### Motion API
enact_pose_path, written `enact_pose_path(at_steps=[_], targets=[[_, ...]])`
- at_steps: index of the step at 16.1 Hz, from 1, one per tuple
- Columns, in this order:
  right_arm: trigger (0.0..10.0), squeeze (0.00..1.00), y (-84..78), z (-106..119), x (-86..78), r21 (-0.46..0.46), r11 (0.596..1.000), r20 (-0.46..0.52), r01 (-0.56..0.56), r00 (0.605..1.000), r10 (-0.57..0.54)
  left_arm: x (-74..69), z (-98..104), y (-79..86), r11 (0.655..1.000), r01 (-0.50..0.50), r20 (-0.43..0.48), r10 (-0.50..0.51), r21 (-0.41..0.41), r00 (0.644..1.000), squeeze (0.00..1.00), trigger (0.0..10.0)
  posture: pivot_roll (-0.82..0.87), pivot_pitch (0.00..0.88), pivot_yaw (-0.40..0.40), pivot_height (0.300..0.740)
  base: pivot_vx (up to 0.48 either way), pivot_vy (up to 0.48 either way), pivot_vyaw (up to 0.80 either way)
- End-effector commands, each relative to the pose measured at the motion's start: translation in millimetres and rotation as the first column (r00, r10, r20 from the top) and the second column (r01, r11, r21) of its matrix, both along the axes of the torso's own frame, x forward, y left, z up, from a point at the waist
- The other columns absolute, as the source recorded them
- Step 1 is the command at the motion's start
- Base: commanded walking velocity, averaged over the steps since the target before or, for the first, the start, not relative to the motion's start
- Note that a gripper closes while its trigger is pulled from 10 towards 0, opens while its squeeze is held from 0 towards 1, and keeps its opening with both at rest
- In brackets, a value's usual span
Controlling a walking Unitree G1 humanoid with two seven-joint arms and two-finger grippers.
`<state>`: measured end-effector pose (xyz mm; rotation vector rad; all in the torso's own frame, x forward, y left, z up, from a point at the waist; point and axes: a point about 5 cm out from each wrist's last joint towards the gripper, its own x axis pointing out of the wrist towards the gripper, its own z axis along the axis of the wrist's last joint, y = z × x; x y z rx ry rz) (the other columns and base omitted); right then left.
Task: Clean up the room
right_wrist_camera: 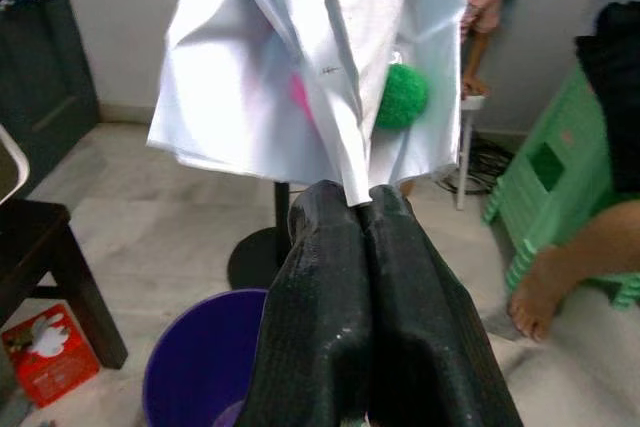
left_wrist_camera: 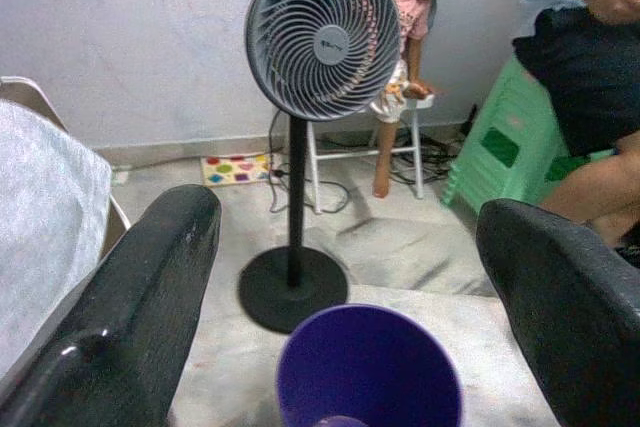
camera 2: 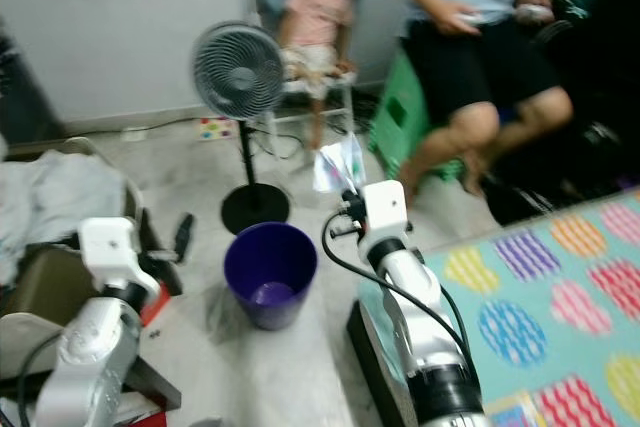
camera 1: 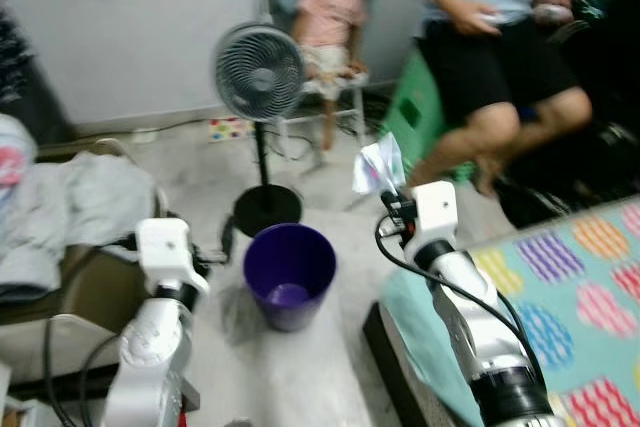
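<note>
The head views are soft with blur, so small details on the floor are hard to read. The right gripper (right_wrist_camera: 360,209) has its two fingers pinched tight on the lower edge of one white plastic bag (right_wrist_camera: 310,57), held up to the right of one purple bin (camera 1: 289,273); something green and something pink show faintly through the bag, too unclear to name. The left gripper (left_wrist_camera: 350,277) hangs beside the bin, fingers (left_wrist_camera: 140,307) spread wide with nothing between them. One standing fan (camera 1: 259,74) is behind the bin. Two people (camera 1: 490,37) sit by the wall, heads partly cut off. A patterned bed (camera 1: 570,297) runs off frame at the robot's right, a pile of grey cloth (camera 1: 80,202) at its left.
</note>
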<state>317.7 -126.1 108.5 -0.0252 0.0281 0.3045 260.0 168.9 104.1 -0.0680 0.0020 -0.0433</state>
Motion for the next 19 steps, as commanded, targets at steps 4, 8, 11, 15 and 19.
enact_pose_path(at_steps=[4, 8, 11, 15, 19], targets=[[10.0, 0.00, 1.9, 5.9, 0.2, 0.008, 1.000, 0.014, -0.005, 1.000, 0.005, -1.7, 4.5, 1.6, 0.998, 0.020, 0.016, -0.019, -0.060, 1.000, 0.00, 10.0, -0.02, 0.049, -0.074, 0.740, 0.000, 0.000, 0.12], [10.0, 0.00, -3.2, 4.3, -3.3, 0.000, 1.000, 0.007, 0.009, 1.000, -0.009, -2.2, 5.8, -2.7, 0.995, 0.058, 0.023, -0.056, -0.077, 0.998, 0.00, 10.0, -0.03, 0.063, -0.070, 0.740, 0.000, 0.000, 0.00], [10.0, 0.00, -1.5, 3.9, -3.9, 0.000, 1.000, 0.004, 0.004, 1.000, -0.004, -2.3, 6.3, -3.4, 0.995, 0.062, 0.023, -0.061, -0.083, 0.998, 0.00, 10.0, -0.03, 0.067, -0.072, 0.740, 0.000, 0.000, 0.00], [10.0, 0.00, 0.3, 5.3, -2.9, -0.002, 1.000, 0.007, -0.005, 1.000, 0.005, -2.2, 6.0, -2.6, 0.994, 0.063, 0.019, -0.061, -0.086, 0.998, 0.00, 10.0, -0.02, 0.070, -0.073, 0.740, 0.000, 0.000, 0.00], [10.0, 0.00, 2.1, 4.9, -4.1, 0.004, 1.000, 0.005, -0.013, 1.000, 0.013, -1.7, 6.4, -1.8, 0.994, 0.068, 0.016, -0.067, -0.085, 0.998, 0.00, 10.0, -0.02, 0.071, -0.068, 0.740, 0.000, 0.000, 0.00]])
